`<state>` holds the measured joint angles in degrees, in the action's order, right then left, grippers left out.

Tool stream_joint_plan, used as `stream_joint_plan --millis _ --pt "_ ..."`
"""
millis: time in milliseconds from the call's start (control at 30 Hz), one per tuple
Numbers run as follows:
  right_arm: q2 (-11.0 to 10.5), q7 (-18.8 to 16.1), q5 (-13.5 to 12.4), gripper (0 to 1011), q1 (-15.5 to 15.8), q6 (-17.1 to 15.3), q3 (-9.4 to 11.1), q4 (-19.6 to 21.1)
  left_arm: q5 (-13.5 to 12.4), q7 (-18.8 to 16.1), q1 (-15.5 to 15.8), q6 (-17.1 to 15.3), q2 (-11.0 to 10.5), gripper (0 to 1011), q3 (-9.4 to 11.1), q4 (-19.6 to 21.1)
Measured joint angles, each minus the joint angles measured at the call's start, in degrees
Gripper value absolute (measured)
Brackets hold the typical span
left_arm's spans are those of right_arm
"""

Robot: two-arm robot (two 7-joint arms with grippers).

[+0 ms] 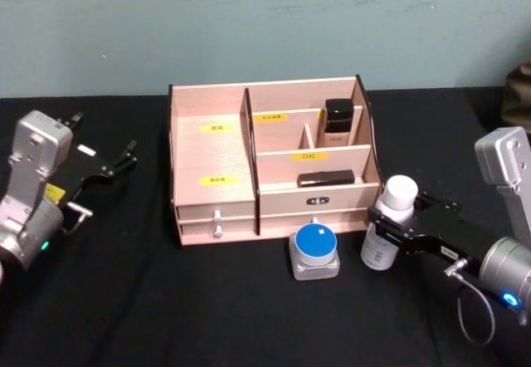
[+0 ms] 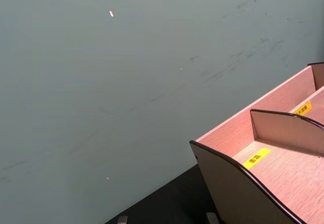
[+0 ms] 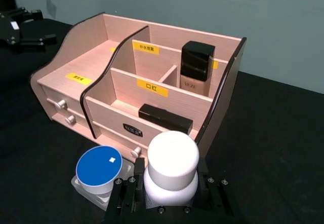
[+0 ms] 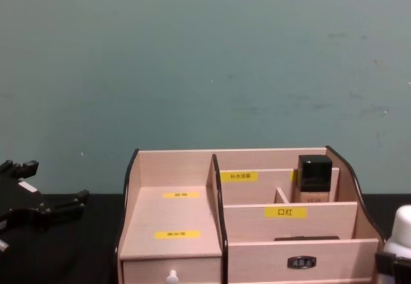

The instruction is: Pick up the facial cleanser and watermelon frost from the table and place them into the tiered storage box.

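Right gripper (image 1: pixel 388 234) clenched on one upright cleanser (image 1: pixel 401 193) beside the right front corner of one box (image 1: pixel 211 147). One blue-lidded jar (image 1: pixel 315 249) stands on the surface (image 1: pixel 166 309), just before the box. Left gripper (image 1: pixel 116 161), fingers spread, near the surface's left edge.

The right gripper (image 1: pixel 386 232) reaches in low from the right, clamped around the facial cleanser (image 1: pixel 398 194); the left gripper (image 1: pixel 112 166) (fingers spread apart) hangs idle at far left.
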<state>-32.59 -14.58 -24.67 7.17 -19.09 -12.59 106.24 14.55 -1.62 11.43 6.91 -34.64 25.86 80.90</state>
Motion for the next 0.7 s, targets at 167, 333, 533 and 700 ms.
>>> stream_joint_plan --millis 167,333,533,700 --pt "-0.3 -0.9 -0.4 593 0.4 0.2 0.9 1.1 0.0 0.0 0.0 0.0 0.0 1001 0.0 0.0" --pt "-1.2 -2.1 -1.4 593 0.4 -0.2 1.7 3.4 0.0 0.0 0.0 0.0 0.0 1001 0.0 0.0" --pt "-2.4 -3.2 -3.0 593 -1.3 -1.3 2.2 6.1 0.0 0.0 0.0 0.0 0.0 1001 0.0 0.0" --pt "-2.7 -3.8 -3.8 593 -4.9 -1.8 1.3 6.6 0.0 0.0 0.0 0.0 0.0 1001 0.0 0.0"
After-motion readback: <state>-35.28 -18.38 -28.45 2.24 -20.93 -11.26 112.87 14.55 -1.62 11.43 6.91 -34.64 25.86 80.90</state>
